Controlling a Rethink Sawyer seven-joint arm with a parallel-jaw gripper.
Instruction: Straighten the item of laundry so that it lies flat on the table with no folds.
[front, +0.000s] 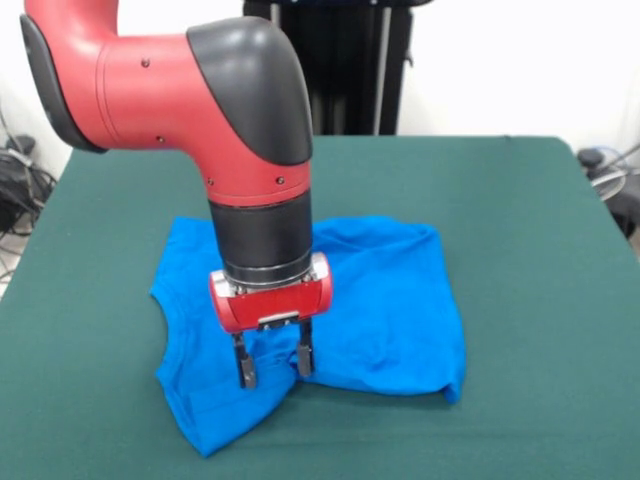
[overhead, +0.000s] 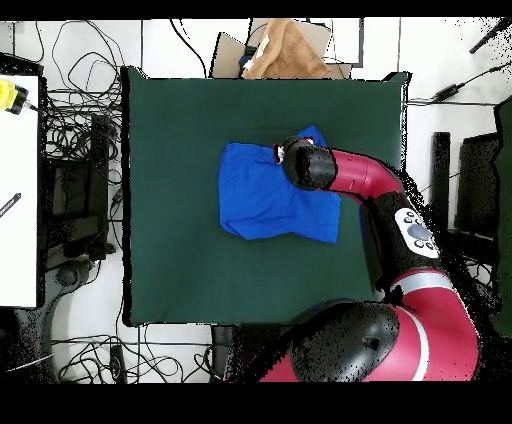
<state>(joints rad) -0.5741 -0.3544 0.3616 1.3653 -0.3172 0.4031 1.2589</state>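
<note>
The gripper (front: 273, 366) hangs with fingers spread over the soft, floppy T-shirt (front: 390, 300), so pinching that folded near corner looks best.

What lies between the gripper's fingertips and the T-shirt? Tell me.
Nothing: in the front view the open gripper stands right over the blue T-shirt, fingertips at the cloth; contact cannot be told.
</note>
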